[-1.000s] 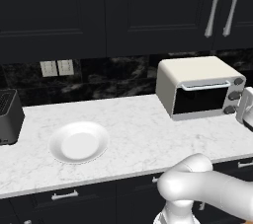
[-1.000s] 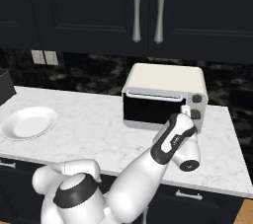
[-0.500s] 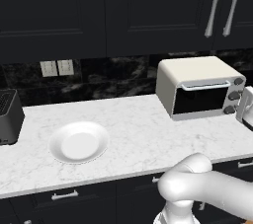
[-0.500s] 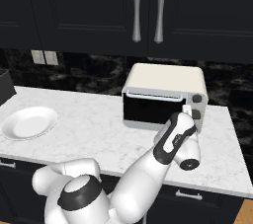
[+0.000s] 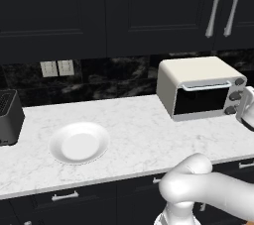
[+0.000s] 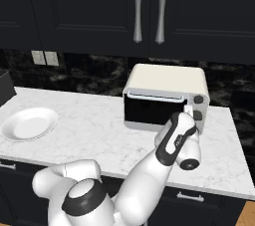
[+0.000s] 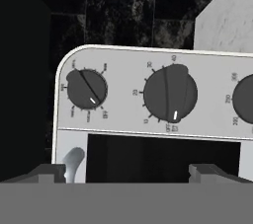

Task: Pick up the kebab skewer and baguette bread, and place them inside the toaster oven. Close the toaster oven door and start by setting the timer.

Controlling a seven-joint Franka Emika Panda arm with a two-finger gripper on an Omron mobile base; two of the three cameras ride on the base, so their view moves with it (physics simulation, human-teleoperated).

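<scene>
The cream toaster oven (image 5: 198,73) (image 6: 167,78) stands at the back right of the marble counter. Its dark glass toaster oven door (image 5: 201,100) (image 6: 149,111) (image 7: 163,156) is closed, its silver handle (image 5: 206,86) up against the top. My gripper (image 6: 190,112) (image 7: 128,173) hovers just in front of the knob panel on the oven's right, open, with nothing between its fingers. In the hand view, rolled sideways, the middle knob (image 7: 170,93) lies straight ahead between a smaller knob (image 7: 87,89) and a third knob (image 7: 244,98). The kebab skewer and baguette bread are out of view.
A white plate (image 5: 79,142) (image 6: 29,123) lies on the counter's left half. A black slot toaster (image 5: 7,117) stands at the far left. Dark upper cabinets with silver handles (image 6: 148,10) hang above the oven. The counter's right end (image 6: 239,155) is close to my hand.
</scene>
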